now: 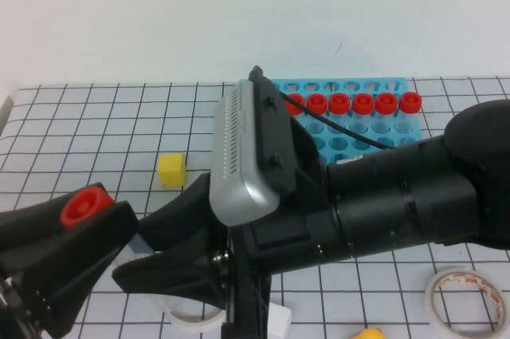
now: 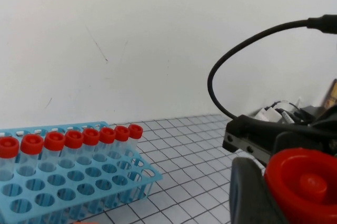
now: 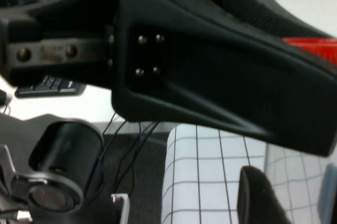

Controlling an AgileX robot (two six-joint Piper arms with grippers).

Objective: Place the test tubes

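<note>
Handover step, I'd judge. L gripper sits well near-left of the rack, w/ the red-capped tube poking above it; clamped or not, can't tell. R gripper, just rack-ward of it, pinches the tube's clear body. Rack's far row holds eight tubes. Next: L needs a firm hold b4 R lets go, then carry to a free hole, kept upright.

Red-capped test tube, blue rack
</note>
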